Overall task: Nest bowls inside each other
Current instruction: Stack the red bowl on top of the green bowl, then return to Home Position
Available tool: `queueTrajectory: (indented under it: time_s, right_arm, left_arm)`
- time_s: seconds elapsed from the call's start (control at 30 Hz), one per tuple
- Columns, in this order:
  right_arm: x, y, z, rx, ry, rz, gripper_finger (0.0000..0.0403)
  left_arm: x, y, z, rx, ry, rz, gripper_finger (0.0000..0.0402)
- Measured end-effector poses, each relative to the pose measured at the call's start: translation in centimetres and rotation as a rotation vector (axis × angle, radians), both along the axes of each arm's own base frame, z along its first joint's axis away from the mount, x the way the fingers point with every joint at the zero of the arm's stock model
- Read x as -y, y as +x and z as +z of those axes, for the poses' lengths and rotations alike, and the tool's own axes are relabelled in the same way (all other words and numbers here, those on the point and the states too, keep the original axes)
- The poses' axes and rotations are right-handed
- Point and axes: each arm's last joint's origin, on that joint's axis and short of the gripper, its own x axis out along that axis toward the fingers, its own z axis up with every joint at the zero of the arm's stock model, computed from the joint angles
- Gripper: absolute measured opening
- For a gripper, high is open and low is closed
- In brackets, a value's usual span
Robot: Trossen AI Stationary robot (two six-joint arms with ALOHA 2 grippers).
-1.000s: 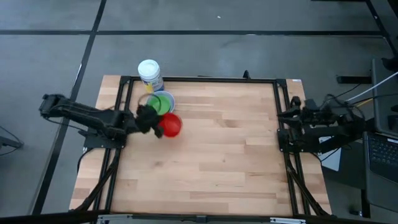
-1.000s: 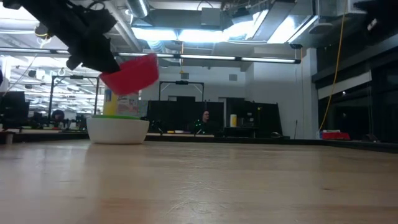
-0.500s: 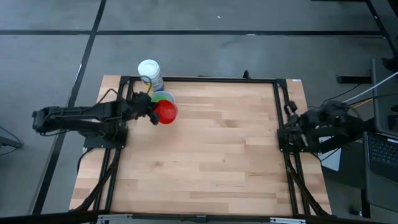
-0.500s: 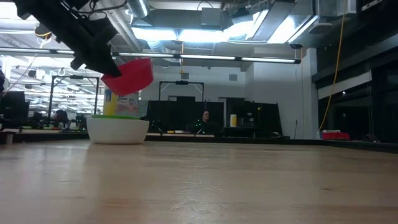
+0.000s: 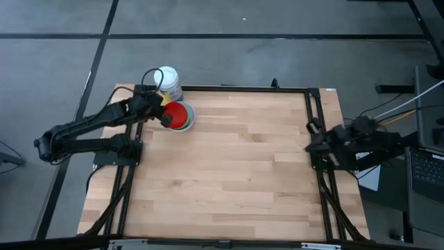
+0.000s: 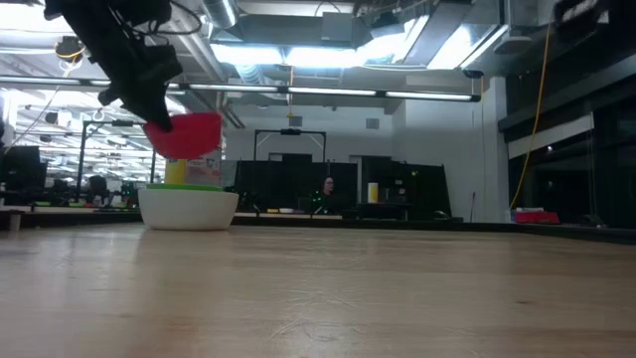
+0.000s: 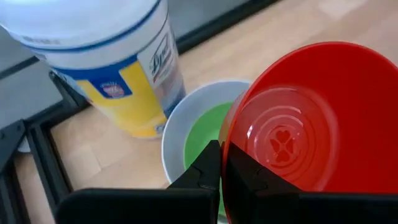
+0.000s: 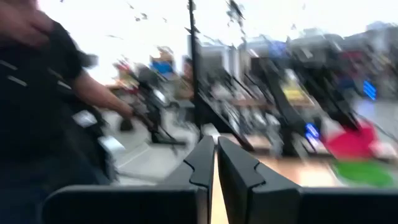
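A red bowl (image 6: 185, 134) hangs in the air just above a white bowl (image 6: 189, 208) with a green bowl (image 7: 205, 127) nested inside it. The white bowl stands on its base at the table's far left. My left gripper (image 7: 221, 169) is shut on the red bowl, reaching in from the table's left side. My right gripper (image 8: 215, 163) is at the table's right edge, shut on nothing and pointing out into the room. My left gripper pinches the red bowl's rim (image 7: 226, 149) on the side nearest the arm, with one finger (image 7: 244, 177) inside the bowl and the other (image 7: 204, 171) outside. The fingers slant down from the table's left. The bowl is lifted clear, mouth up and slightly tilted, over the green bowl.
A white canister (image 5: 167, 82) with a blue and yellow label stands just beyond the bowls at the far left corner. A black frame (image 5: 229, 88) runs round the tabletop. The wood to the right and near side of the bowls is bare. A person (image 8: 37, 93) shows in the room behind.
My left gripper has swung toward the table's far left with the red bowl, bringing it from beside the white bowl to right above it. The bowl was tipped and now hangs more level. My right hand has turned at the right edge.
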Motion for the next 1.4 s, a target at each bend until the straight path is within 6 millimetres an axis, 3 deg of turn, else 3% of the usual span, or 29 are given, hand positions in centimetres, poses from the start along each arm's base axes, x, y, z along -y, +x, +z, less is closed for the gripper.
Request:
queueTrajectory:
  time_s: [0.1, 0.33, 0.5, 0.63, 0.9, 1.07, 1.23, 1.4]
  right_arm:
    - [0.1, 1.0, -1.8, -0.066, -0.004, -0.096, 0.0018]
    - [0.4, 0.8, -1.8, -0.091, -0.051, -0.185, 0.0004]
    - [0.7, 0.9, -2.0, -0.112, -0.055, -0.295, 0.0019]
    - [1.0, 1.0, -2.2, -0.115, -0.105, -0.411, 0.0027]
    - [1.0, 1.2, -2.3, -0.089, -0.120, -0.399, 0.0005]
    - [0.9, 1.9, -3.3, -0.064, -0.130, -0.401, 0.0019]
    - [0.8, 2.5, -4.5, -0.065, -0.135, -0.390, 0.0027]
    - [0.5, 2.6, -4.6, -0.036, -0.177, -0.318, 0.0011]
  left_arm:
    - [-0.4, 0.2, -0.8, -0.026, -0.041, -0.010, 0.0002]
    - [-1.6, 1.3, -3.7, -0.030, -0.117, -0.039, 0.0002]
    - [-2.2, 1.5, -5.4, -0.034, -0.132, -0.027, 0.0002]
    - [-2.8, 1.0, -5.5, -0.051, -0.114, -0.002, 0.0002]
    - [-3.3, 0.0, -5.4, -0.047, -0.148, 0.009, 0.0002]
    - [-3.3, 0.2, -5.9, -0.047, -0.182, -0.009, 0.0002]
    - [-3.7, 0.8, -6.9, -0.067, -0.256, -0.044, 0.0016]
    - [-4.8, 2.5, -7.7, -0.005, -0.240, -0.140, 0.0052]
